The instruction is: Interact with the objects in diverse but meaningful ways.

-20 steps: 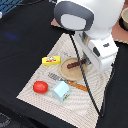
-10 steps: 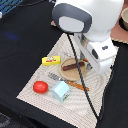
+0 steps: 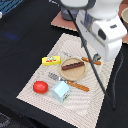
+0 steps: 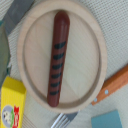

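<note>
Bench (image 3: pixel 20 55) first, dark-topped and carrying a pale woven placemat (image 3: pixel 95 102) on which everything sits; above it my white arm fills the exterior view's upper right, and its pincer is wide open. Next in size is the round pale wooden plate (image 4: pixel 90 40), near the mat's middle; the wrist camera looks straight down on it. On the plate lies the dark brown sausage-like stick with darker grill marks (image 4: pixel 57 60), lengthwise across the centre and inside the rim. Beside the plate sit the pale blue carton (image 3: pixel 61 91), the yellow rectangular block (image 3: pixel 51 60), the red tomato-like ball (image 3: pixel 40 86), and an orange-handled knife (image 4: pixel 114 85) touching the rim.

I judge the sausage is the target; to do it well I would close across its narrow width at mid-length, come down plumb, and stop short of the wood so it cannot roll.
</note>
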Available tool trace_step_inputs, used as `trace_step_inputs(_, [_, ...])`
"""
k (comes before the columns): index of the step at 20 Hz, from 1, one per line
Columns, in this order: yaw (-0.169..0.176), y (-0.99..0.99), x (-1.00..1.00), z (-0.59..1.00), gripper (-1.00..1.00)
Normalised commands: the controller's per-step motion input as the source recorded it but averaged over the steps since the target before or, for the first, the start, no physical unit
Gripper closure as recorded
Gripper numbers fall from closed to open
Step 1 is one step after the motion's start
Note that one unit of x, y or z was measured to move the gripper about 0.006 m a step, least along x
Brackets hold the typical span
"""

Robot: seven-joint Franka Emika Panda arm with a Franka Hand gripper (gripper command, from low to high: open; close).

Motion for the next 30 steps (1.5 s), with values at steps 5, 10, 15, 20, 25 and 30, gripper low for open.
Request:
trace_step_inputs(5, [-0.036,-0.32,-0.81,0.0,-1.0])
trace_step_inputs(10, [-0.086,-0.56,-0.66,-0.05,-1.0])
trace_step_inputs(15, [-0.097,-0.56,-0.64,-0.07,-1.0])
trace_step_inputs(20, [-0.086,-0.33,-0.7,-0.23,-1.0])
trace_step_inputs(25, [-0.039,-0.08,-0.8,-0.22,-1.0])
trace_step_inputs(30, [-0.004,0.0,-0.82,-0.28,-1.0])
